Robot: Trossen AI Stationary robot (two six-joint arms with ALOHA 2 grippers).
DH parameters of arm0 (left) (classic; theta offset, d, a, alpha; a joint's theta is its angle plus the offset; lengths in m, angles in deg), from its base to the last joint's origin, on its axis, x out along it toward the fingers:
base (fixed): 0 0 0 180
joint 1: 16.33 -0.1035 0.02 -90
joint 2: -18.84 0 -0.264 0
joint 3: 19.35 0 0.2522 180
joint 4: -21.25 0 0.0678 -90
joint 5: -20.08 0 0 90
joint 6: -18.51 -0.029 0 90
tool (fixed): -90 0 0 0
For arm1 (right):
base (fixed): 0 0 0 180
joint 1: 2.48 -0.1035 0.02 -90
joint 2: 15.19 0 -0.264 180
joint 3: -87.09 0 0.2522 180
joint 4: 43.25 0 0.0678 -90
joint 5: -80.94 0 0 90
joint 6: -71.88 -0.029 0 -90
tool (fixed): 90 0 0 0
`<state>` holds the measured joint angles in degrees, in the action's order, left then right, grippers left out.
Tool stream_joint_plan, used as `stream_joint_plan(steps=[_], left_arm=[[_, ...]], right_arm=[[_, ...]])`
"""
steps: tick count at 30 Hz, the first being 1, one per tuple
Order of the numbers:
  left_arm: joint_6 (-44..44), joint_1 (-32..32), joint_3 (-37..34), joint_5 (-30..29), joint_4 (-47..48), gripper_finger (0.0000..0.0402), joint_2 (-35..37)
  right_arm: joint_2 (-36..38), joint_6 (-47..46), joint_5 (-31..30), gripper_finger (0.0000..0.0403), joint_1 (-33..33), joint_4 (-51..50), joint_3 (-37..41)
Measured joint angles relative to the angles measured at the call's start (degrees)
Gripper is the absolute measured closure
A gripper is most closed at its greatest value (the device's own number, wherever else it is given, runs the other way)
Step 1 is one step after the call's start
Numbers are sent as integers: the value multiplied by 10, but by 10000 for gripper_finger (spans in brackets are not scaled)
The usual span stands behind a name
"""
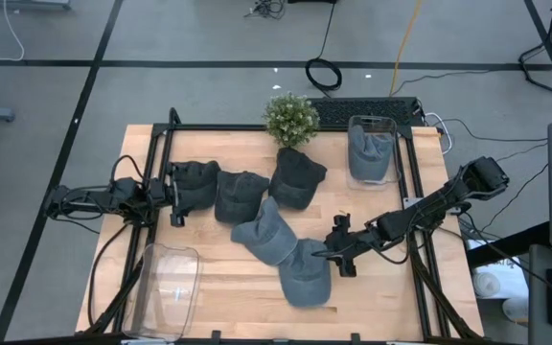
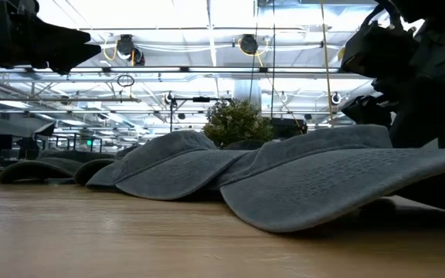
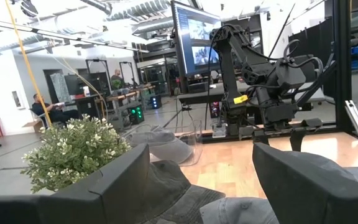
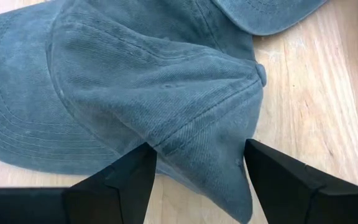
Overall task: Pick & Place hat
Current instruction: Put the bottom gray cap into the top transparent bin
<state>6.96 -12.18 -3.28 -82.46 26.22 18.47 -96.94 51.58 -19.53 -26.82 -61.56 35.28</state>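
Several hats lie across the wooden table (image 1: 372, 307). The nearest is a blue-grey hat (image 1: 305, 273), lying on its brim and crown next to another blue-grey hat (image 1: 266, 233). My right gripper (image 1: 336, 251) is at the nearest hat's right side, open. In the right wrist view its fingers (image 4: 129, 180) flank the hat's crumpled crown (image 4: 191, 106). My left gripper (image 1: 173, 196) waits open at the table's left, beside a dark hat (image 1: 197, 184). Two more dark hats (image 1: 241, 195) (image 1: 297, 177) lie in the middle. My right gripper slants down from the table's right, with its open fingers on either side of the rear of the nearest hat's crown (image 4: 197, 134). I cannot tell whether the fingertips touch the cloth. The hat lies on the table.
A clear bin (image 1: 370, 149) at the far right holds a hat. A second clear bin (image 1: 166, 287) stands at the near left. A potted plant (image 1: 290, 120) stands at the far edge. Black frame rails (image 1: 415, 182) run along the table's sides.
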Motion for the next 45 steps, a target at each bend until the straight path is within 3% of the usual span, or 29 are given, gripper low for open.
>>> stream_joint_plan(steps=[26,31,37,41,45], left_arm=[[0,0,0,0,0,108,0],[0,0,0,0,0,108,0],[0,0,0,0,0,108,0],[0,0,0,0,0,108,0],[0,0,0,0,0,108,0]], right_arm=[[0,11,0,174,0,0,0],[0,31,0,224,0,0,0],[0,32,4,324,0,0,0],[0,41,40,388,0,0,0],[0,46,47,391,0,0,0]])
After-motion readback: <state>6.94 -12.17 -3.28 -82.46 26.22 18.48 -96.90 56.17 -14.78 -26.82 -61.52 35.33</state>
